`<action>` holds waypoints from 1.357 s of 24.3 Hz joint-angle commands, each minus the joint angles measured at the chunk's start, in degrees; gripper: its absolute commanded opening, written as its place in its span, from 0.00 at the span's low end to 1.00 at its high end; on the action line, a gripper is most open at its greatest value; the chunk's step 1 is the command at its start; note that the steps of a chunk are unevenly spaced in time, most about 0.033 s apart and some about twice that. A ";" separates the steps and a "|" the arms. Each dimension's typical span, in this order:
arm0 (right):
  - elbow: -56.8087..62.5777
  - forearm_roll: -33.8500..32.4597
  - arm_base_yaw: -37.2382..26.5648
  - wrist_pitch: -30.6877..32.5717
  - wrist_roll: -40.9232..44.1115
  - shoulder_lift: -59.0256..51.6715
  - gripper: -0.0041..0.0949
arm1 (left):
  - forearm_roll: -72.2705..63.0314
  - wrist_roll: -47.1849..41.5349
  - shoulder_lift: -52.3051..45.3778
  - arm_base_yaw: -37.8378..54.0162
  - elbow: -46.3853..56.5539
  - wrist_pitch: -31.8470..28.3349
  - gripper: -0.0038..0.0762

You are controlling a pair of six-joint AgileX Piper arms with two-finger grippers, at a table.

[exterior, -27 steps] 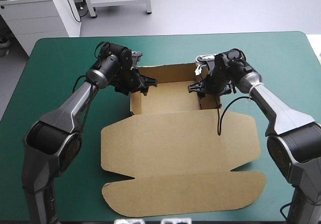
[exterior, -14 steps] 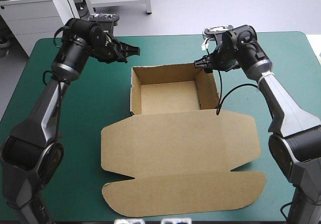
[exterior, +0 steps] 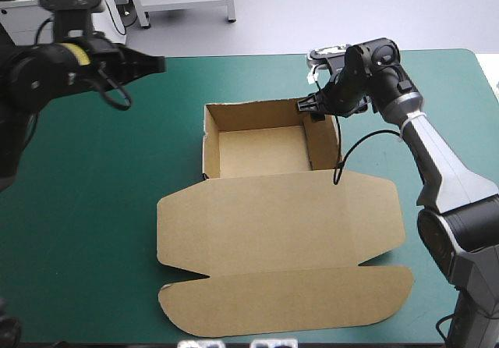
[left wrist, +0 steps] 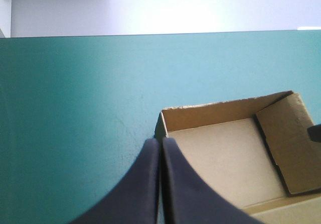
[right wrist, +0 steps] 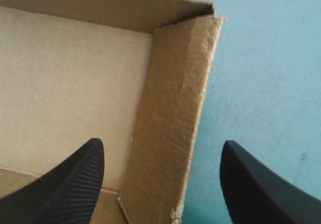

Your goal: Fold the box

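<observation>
The right arm [exterior: 440, 172] has a long silver-grey tapered link between rounded black joint housings, with a white band [exterior: 407, 123] round it towards two o'clock in the high view, just short of the black wrist. The left arm [exterior: 31, 75], at ten o'clock, is dark with a yellow band [exterior: 72, 51]. The right gripper [right wrist: 161, 144] has broad black fingers [right wrist: 70, 184] with fine ribbing; the left gripper [left wrist: 160, 141] looks smooth and matte

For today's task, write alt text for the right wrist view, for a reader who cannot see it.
The right gripper, its two black fin-shaped fingers wide apart, hangs over a side wall of the brown cardboard box. One finger is above the box's floor, the other above the teal-green table cover.
</observation>
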 commanded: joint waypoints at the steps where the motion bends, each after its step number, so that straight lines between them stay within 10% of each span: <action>1: 2.81 -0.12 -0.34 0.45 -1.09 -3.16 0.66 | -0.39 0.33 -9.50 -0.21 3.98 2.56 0.04; 13: 15.24 0.54 -0.34 -3.40 -1.09 -2.44 0.66 | -1.18 8.10 -32.19 -0.21 33.20 -0.29 0.04; 24: 16.32 3.47 -0.34 -5.92 -1.09 -2.44 0.64 | -6.09 7.15 -58.17 -0.21 71.80 -17.13 0.04; 28: 16.32 3.47 -0.34 -4.19 -2.59 -2.06 0.47 | -9.40 7.15 -66.87 -0.21 83.54 -19.93 0.04; 33: 16.11 1.77 -0.34 -2.10 -4.14 -0.64 0.02 | -11.16 7.37 -73.64 -0.21 86.16 -21.07 0.04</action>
